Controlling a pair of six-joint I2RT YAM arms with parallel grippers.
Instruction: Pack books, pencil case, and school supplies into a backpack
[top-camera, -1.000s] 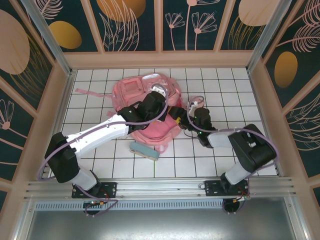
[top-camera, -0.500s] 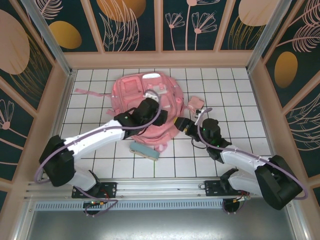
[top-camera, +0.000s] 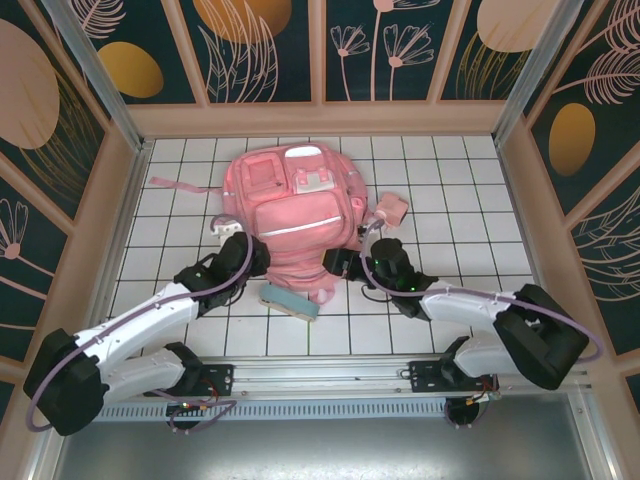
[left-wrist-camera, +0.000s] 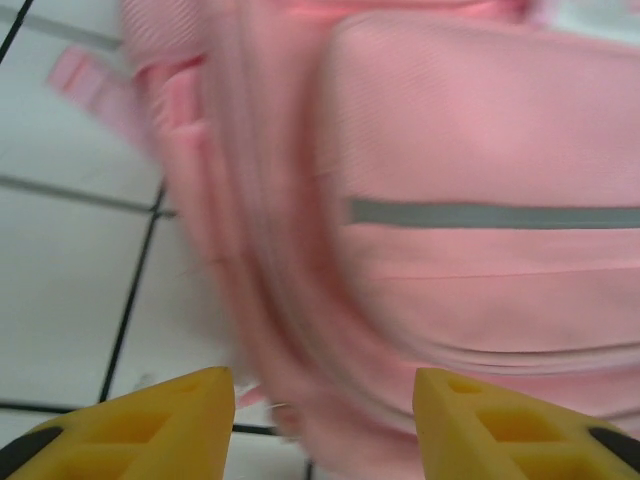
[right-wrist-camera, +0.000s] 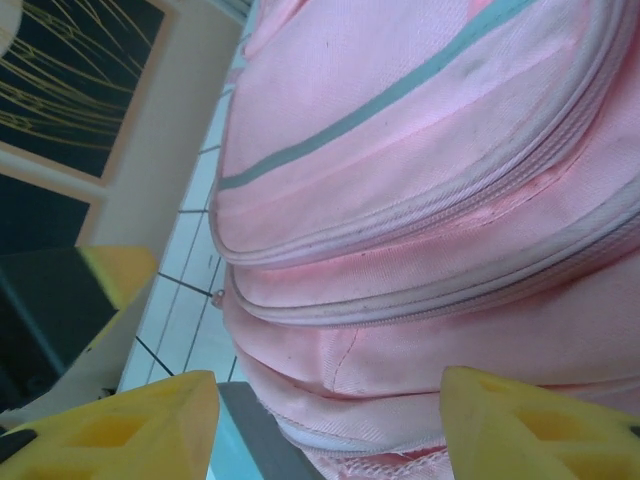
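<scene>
no legible txt, labels, brands or nos. anywhere

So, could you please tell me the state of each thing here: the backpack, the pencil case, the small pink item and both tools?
backpack: lying flat, front up; the zips in view look shut.
pencil case: on the table at the backpack's near edge, not packed.
small pink item: on the table right of the backpack, not packed.
left tool: open, holding nothing.
right tool: open, holding nothing.

Backpack (top-camera: 295, 215) central, pencil case (top-camera: 288, 300) at its near end, school supplies (top-camera: 394, 209) to its right
</scene>
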